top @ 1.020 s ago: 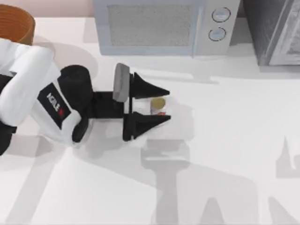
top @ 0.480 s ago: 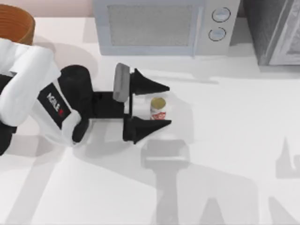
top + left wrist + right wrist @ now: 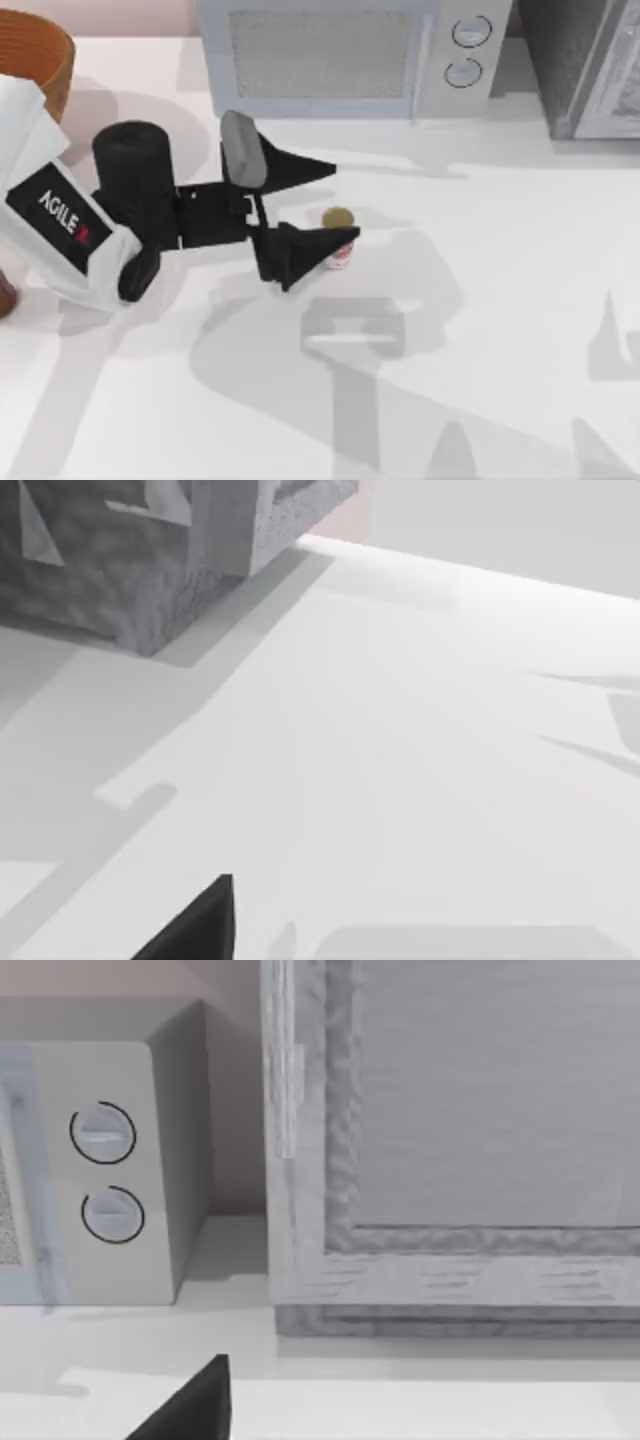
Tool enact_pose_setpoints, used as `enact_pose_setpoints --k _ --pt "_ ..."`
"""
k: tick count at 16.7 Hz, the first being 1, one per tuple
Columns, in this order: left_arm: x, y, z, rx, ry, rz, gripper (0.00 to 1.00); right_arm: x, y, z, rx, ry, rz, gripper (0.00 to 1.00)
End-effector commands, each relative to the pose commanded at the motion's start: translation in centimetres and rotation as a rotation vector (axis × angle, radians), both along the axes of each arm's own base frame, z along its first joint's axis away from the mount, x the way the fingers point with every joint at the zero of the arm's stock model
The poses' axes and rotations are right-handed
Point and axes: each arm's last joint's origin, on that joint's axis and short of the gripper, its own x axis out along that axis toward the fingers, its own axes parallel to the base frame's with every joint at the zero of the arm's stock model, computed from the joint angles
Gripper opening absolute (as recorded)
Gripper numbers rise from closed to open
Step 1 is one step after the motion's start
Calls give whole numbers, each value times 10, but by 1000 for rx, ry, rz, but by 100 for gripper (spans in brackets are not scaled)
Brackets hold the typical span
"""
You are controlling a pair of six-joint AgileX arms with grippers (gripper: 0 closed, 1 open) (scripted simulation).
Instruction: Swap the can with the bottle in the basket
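Black fingers of the left gripper (image 3: pixel 325 205) stand spread wide over the white table (image 3: pixel 480 330), holding nothing, with the can (image 3: pixel 338 226) between them: upright, its dull gold top showing, its red label partly covered by the nearer finger. The can stands on the table in front of the microwave (image 3: pixel 345 55), well apart from the basket (image 3: pixel 40 55) at the table's far left corner. The likely trouble from here is that the gripper looks raised and skewed, one finger lying across the can and the other well clear of it; if it sweeps sideways or drops while backing away, it could knock the small can over and send it rolling, and a grip taken off-centre could let it slip on the way to the basket. The arm itself hangs over part of the basket, so its load would have to be lifted clear of the rim. What the basket holds cannot be told, since its inside is cut off at the edge and no bottle can be made out there. Whether the right gripper (image 3: pixel 185 1405) is spread or clenched cannot be told.
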Motion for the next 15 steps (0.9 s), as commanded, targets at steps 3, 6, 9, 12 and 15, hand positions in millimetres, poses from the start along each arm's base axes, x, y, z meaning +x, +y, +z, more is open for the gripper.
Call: enact_pose_setpoints --k 3,6,9,12,15 --pt "-32 17 49 47 24 169 100 0 0 0 0 0 0 100" --pt "-80 42 98 88 4 363 100 0 0 0 0 0 0 100" --pt "-136 71 127 115 -35 573 100 0 0 0 0 0 0 100" --pt "-188 98 130 127 -75 786 100 0 0 0 0 0 0 100" --pt "-226 117 119 123 -110 987 100 0 0 0 0 0 0 100"
